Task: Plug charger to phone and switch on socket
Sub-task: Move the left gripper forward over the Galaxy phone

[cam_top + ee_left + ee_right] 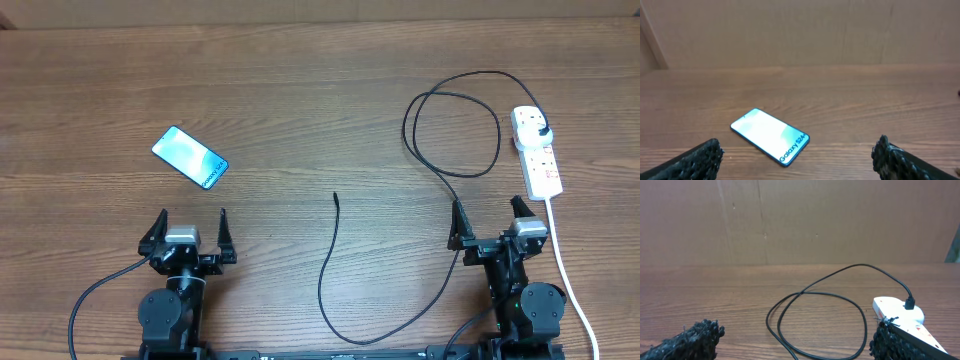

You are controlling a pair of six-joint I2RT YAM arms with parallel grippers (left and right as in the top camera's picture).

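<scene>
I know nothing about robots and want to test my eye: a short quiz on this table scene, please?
1. True or false: the long thin black charger cable is plugged into the white elongated power strip.
2. The cable's free tip, relative to the slim cyan-screened phone: A plugged in; B apart, on the table; C beneath it.
3. Fill in: the left gripper and right gripper both stand ____.
Key: 1 true; 2 B; 3 open.

A robot test bench in what looks like a lab.
A wood-grain table point(300, 90) carries a left arm point(168, 300) and a right arm point(528, 300) fixed at its near edge, with plain brown board point(840, 220) walling off the far side in both wrist views.
</scene>
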